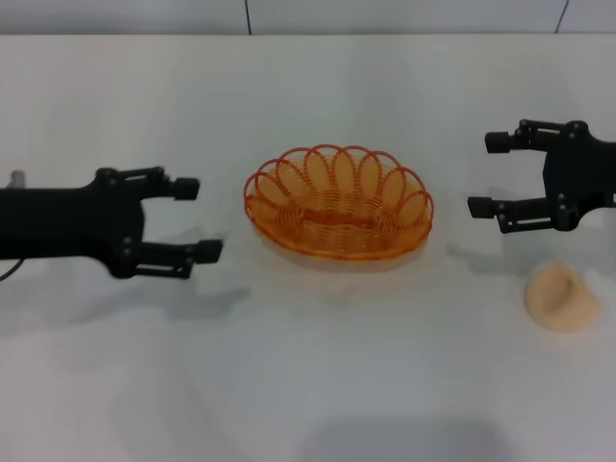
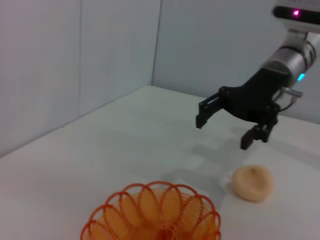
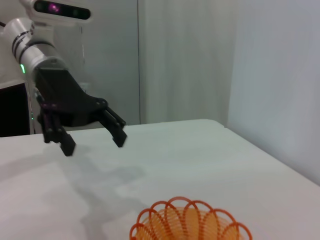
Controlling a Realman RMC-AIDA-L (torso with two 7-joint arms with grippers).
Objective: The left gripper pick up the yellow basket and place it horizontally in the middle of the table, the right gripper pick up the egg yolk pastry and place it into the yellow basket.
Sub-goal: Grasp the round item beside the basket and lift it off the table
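The yellow basket [image 1: 338, 200] rests flat on the white table [image 1: 308, 385] near its middle, lying crosswise and holding nothing; it also shows in the left wrist view [image 2: 155, 214] and the right wrist view [image 3: 190, 223]. My left gripper [image 1: 199, 219] hovers open to the basket's left, a short gap from its rim. To the basket's right, my right gripper [image 1: 486, 174] is open and empty. The egg yolk pastry [image 1: 562, 296] lies on the table just nearer to me than the right gripper, and the left wrist view shows the pastry [image 2: 253, 183] below the right gripper [image 2: 223, 132].
The table's far edge meets a pale wall [image 1: 308, 14]. In the wrist views, grey wall panels [image 2: 75, 60] and a curtain [image 3: 185, 60] stand behind the table.
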